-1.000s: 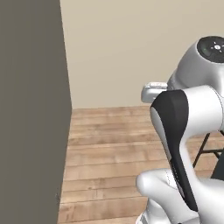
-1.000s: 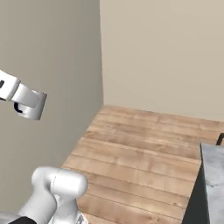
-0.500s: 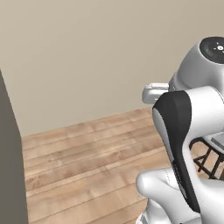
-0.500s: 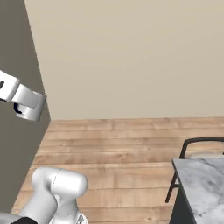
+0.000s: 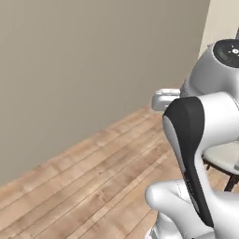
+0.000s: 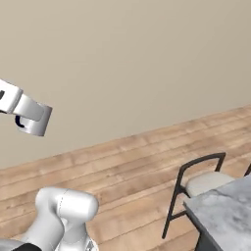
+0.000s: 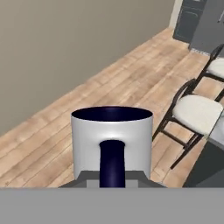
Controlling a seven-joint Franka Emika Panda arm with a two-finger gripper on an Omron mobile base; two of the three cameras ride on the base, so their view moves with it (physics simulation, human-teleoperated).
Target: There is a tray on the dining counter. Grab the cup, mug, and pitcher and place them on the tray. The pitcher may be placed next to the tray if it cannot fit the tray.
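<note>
Carrying item: the mug (image 7: 112,142), pale grey-white body, dark navy inside and navy handle, upright, mouth level, handle turned toward the hand camera. It sits directly ahead of the gripper (image 7: 112,177); the fingertips themselves are hidden behind the handle, but the narrow set of the jaws and the mug hanging over bare floor point to a clench on its handle or wall. Keeping it upright suits a set-down on its base.

Surroundings: wooden plank floor (image 6: 122,166) and a plain beige wall (image 5: 84,70); dark-framed chairs with pale seats (image 7: 197,111).

Destination: the dining counter (image 6: 225,215), its marble corner at the lower right of the right base view, a chair (image 6: 198,188) just beside it. Judged stage: transit toward the counter.
</note>
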